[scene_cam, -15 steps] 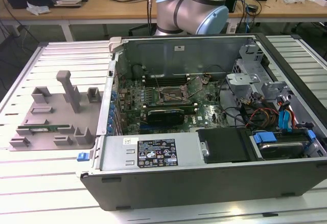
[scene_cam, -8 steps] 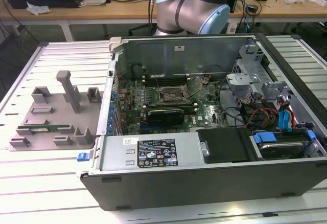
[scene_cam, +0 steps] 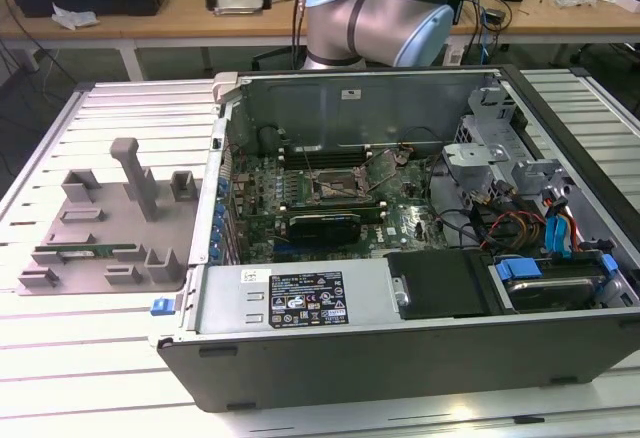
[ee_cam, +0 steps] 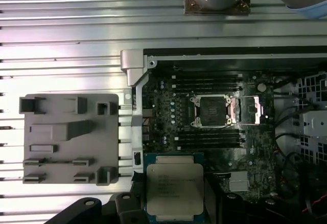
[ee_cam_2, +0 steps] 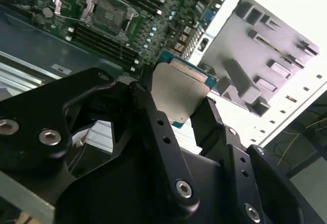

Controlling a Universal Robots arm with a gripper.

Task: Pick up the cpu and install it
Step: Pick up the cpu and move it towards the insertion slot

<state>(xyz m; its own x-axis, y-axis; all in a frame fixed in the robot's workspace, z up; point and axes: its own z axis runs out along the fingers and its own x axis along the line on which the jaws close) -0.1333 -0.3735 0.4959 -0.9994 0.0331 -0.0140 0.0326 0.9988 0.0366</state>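
The cpu (ee_cam_2: 179, 88), likely light, stiff and fragile, is clamped by two opposite edges in the gripper (ee_cam_2: 176, 112), over the computer case (scene_cam: 400, 358). In the exterior view, a grey tray (scene_cam: 110, 223) rests on the surface (scene_cam: 120, 108), with the open socket (scene_cam: 335, 186) at its three o'clock.

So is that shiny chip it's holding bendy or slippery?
Probably stiff: the cpu sits flat and unbent in the tool. Its smooth metal top looks slippery, so an edge grip makes sense. Likely light, being so thin.
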